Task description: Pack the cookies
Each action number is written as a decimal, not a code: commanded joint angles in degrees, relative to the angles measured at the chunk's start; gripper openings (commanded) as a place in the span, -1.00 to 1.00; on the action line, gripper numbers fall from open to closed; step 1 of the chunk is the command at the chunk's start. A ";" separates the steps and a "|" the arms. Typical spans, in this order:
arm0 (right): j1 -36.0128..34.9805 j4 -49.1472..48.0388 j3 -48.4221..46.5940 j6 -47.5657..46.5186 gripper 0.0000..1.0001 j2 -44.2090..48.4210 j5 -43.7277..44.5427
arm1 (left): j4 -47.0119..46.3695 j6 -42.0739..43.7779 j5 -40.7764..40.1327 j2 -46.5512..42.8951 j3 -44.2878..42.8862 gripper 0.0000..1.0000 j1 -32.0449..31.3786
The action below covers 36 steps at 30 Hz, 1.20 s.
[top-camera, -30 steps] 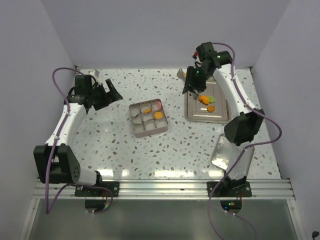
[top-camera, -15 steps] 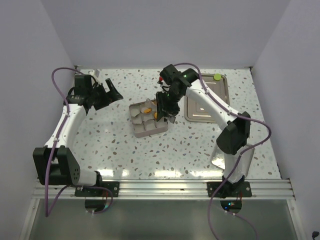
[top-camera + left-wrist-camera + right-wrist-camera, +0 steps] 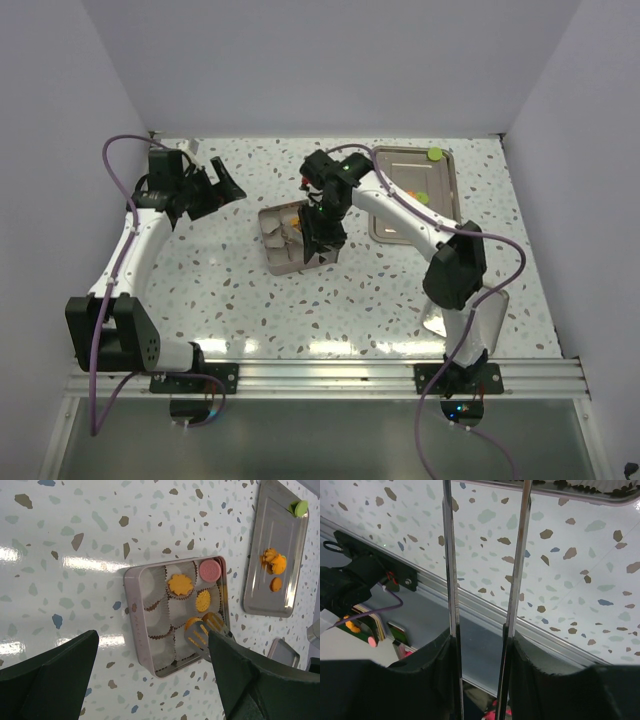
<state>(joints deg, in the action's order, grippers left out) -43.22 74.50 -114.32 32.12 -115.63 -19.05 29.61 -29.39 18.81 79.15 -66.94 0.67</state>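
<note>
Cookies (image 3: 195, 611) in box (image 3: 135, 625), tongs' tips (image 3: 205, 628) touching one

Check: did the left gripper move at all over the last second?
No. In the top view the left gripper sits at the same spot beside the box, jaws open; only the right arm swung across from the metal tray.

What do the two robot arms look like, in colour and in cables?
Both the left arm and the right arm have white links with black joints. A purple cable runs along each. Each end effector is black, and a small red spot shows on the right arm.
</note>
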 commanded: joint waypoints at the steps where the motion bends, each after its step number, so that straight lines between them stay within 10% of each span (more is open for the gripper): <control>1: 0.16 -0.94 0.77 0.58 -0.35 -0.20 -0.81 | -1.74 0.21 0.62 -1.90 0.23 0.93 -0.14; 36: 0.95 4.78 -11.19 -0.92 -0.32 -10.14 2.52 | -1.74 1.00 -0.79 -1.90 0.58 0.93 -0.23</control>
<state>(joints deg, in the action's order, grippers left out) -42.61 76.44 -123.74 31.86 -125.73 -17.23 29.63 -29.34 18.52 79.09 -66.72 0.67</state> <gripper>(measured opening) 0.404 0.966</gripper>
